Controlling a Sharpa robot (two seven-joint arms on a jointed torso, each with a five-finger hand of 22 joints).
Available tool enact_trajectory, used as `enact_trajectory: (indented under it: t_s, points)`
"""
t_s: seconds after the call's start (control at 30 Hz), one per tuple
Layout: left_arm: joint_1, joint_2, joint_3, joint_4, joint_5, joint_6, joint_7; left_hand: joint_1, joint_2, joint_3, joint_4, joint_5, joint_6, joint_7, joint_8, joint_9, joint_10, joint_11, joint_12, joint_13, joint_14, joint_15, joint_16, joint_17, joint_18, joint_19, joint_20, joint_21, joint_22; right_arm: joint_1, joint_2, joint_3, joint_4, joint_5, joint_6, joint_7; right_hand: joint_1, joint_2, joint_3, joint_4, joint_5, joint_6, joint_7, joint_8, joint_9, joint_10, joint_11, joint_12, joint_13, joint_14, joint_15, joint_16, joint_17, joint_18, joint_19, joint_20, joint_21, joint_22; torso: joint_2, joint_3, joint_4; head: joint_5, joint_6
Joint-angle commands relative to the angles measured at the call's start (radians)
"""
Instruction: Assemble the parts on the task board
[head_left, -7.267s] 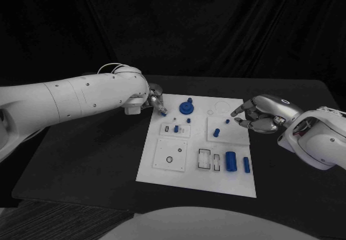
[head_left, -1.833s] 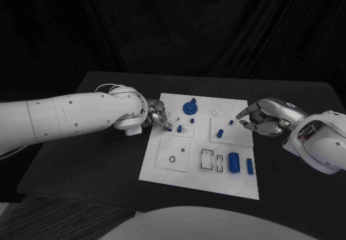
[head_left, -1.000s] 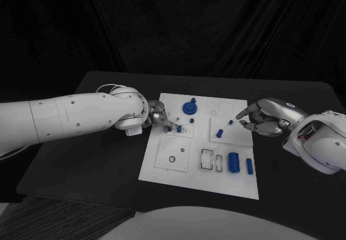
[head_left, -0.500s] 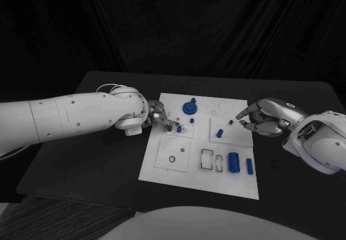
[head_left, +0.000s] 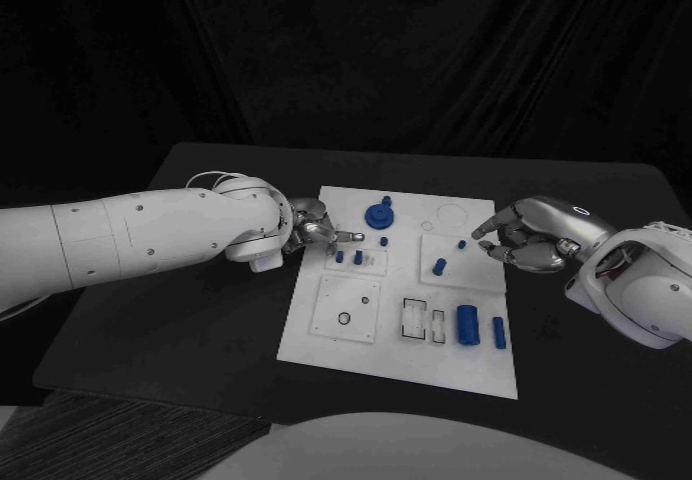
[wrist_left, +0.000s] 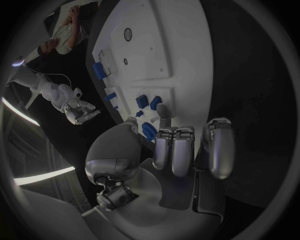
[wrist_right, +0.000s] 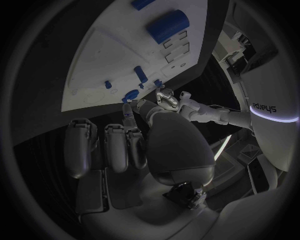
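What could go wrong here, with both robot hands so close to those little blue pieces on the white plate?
The left robot hand hovers at the task board edge beside two small blue pegs; a careless sweep might tip them. The right robot hand has a finger near a tiny blue part and could knock it loose. The blue cylinder seems to lie on its side, so a nudge to the board might roll it.

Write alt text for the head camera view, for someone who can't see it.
A white task board lies on a black table with small blue parts on it. The robot's left hand reaches over the board's left edge near two small blue pegs, and its right hand hovers at the right edge.
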Motion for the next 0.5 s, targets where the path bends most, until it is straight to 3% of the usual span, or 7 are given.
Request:
enact_trajectory:
  t_s: [0.03,0.3,0.33,0.37,0.43,0.47,0.5]
  points:
    - [-0.001,-0.003,0.001,0.002,0.001,-0.094,0.099,-0.004,0.016,-0.015,0.000,-0.003,-0.009,-0.003,0.006,0.011,0.102,-0.007,0.004,0.263,0.104,-0.009,0.007,0.263,0.001,0.038,-0.006,0.006,0.212,-0.003,-0.002,0.001,0.001,-0.002,0.000,-0.013,0.005,0.008,0.002,0.005,0.005,-0.008,0.002,-0.007,-0.001,0.096,0.008,-0.005,0.251,0.068,0.005,-0.007,0.077,0.018,0.030,0.005,-0.006,0.208,-0.001,-0.0009,0.0016,0.000,0.000]
    - [-0.001,-0.020,0.001,0.001,-0.023,-0.251,0.271,0.044,0.021,-0.057,-0.005,-0.002,-0.055,0.006,-0.007,0.013,0.102,-0.001,0.004,0.263,0.104,-0.005,0.007,0.263,-0.001,0.042,-0.003,0.017,0.216,-0.002,-0.011,0.001,0.008,-0.002,-0.012,-0.010,0.006,0.008,0.003,0.005,0.005,-0.007,0.002,-0.007,-0.001,0.096,0.008,-0.005,0.250,0.068,0.005,-0.007,0.077,0.018,0.030,0.005,-0.006,0.208,0.001,-0.0009,0.0002,-0.003,0.000]
    - [0.000,-0.021,0.001,-0.002,-0.042,-0.293,0.325,0.088,0.028,-0.077,-0.003,-0.002,-0.106,0.020,-0.033,0.004,0.095,0.012,-0.008,0.255,0.104,0.006,0.007,0.263,-0.002,0.041,0.004,0.020,0.216,-0.002,-0.013,0.001,0.010,-0.002,-0.017,-0.009,0.006,0.008,0.003,0.005,0.005,-0.007,0.002,-0.007,-0.001,0.096,0.008,-0.005,0.250,0.068,0.005,-0.007,0.077,0.018,0.030,0.005,-0.006,0.208,0.001,-0.0002,0.0005,-0.004,0.000]
    - [0.001,-0.022,0.001,-0.003,-0.046,-0.306,0.341,0.088,0.028,-0.077,-0.003,-0.002,-0.106,0.020,-0.033,0.004,0.095,0.012,-0.008,0.255,0.104,0.006,0.007,0.263,-0.002,0.041,0.004,0.020,0.216,-0.002,-0.014,0.001,0.011,-0.002,-0.019,-0.009,0.006,0.008,0.003,0.005,0.005,-0.007,0.002,-0.007,-0.001,0.096,0.008,-0.005,0.250,0.068,0.005,-0.007,0.077,0.018,0.030,0.005,-0.006,0.208,0.001,-0.0001,0.0005,-0.005,0.000]
    - [0.003,-0.021,0.001,-0.011,-0.063,-0.370,0.435,0.163,0.033,-0.096,-0.007,0.008,-0.262,0.063,-0.114,-0.038,0.046,0.046,-0.073,0.209,0.104,0.035,0.007,0.263,-0.001,0.032,0.025,0.011,0.213,-0.002,-0.017,0.001,0.014,-0.002,-0.027,-0.007,0.006,0.008,0.003,0.005,0.005,-0.007,0.002,-0.007,-0.001,0.096,0.008,-0.005,0.250,0.068,0.005,-0.007,0.077,0.018,0.030,0.005,-0.006,0.208,0.001,0.0008,0.0007,-0.005,0.000]
    - [0.004,-0.019,0.001,-0.015,-0.067,-0.390,0.470,0.187,0.037,-0.102,-0.001,0.008,-0.298,0.078,-0.145,-0.073,0.026,0.065,-0.096,0.193,0.104,0.053,0.007,0.263,0.000,0.026,0.034,0.003,0.211,-0.002,-0.018,0.001,0.015,-0.002,-0.029,-0.007,0.006,0.008,0.003,0.005,0.005,-0.007,0.002,-0.007,-0.001,0.096,0.008,-0.005,0.250,0.068,0.005,-0.007,0.077,0.018,0.030,0.005,-0.006,0.208,0.001,0.0009,0.0007,-0.005,0.000]
    - [0.005,-0.017,0.001,-0.021,-0.070,-0.410,0.505,0.218,0.038,-0.101,-0.011,0.039,-0.323,0.095,-0.164,-0.095,-0.004,0.070,-0.132,0.169,0.104,0.062,0.007,0.263,0.002,0.018,0.042,-0.009,0.207,-0.002,-0.019,0.001,0.016,-0.002,-0.032,-0.007,0.006,0.008,0.003,0.005,0.005,-0.007,0.002,-0.007,-0.001,0.096,0.008,-0.005,0.250,0.068,0.005,-0.007,0.077,0.018,0.031,0.005,-0.005,0.208,0.001,0.0009,0.0006,-0.005,0.000]
